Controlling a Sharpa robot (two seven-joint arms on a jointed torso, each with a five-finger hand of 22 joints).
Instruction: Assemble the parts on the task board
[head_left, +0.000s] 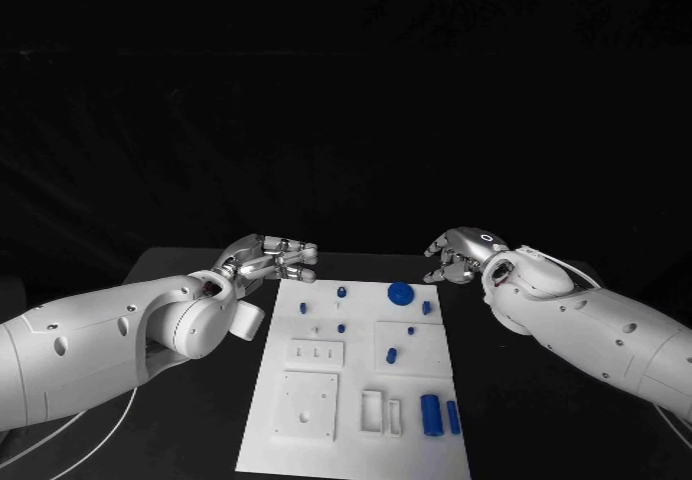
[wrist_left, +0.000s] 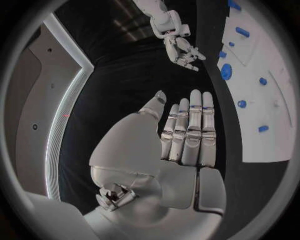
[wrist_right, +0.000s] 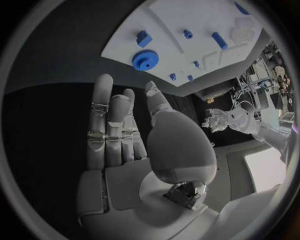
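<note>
The white task board (head_left: 361, 450) lies in the middle of the black table. On it are a blue gear (head_left: 401, 293) at the far end, several small blue pegs such as one (head_left: 389, 353) at mid-board, and two blue cylinders (head_left: 430, 413) near the front right. My left hand (head_left: 274, 257) hovers off the board's far left corner, holding nothing. My right hand (head_left: 459, 250) is down at table level off the far right corner, also holding nothing. In the wrist views the left hand (wrist_left: 184, 130) stretches its fingers out flat and the right hand (wrist_right: 119, 125) has a finger curled in, with the gear (wrist_right: 145, 60) beyond the right fingertips.
Bare black tabletop (head_left: 188, 265) surrounds the board on both sides and behind it. White recessed blocks (head_left: 310, 405) occupy the board's near left. A cable (head_left: 87, 430) hangs under my left arm.
</note>
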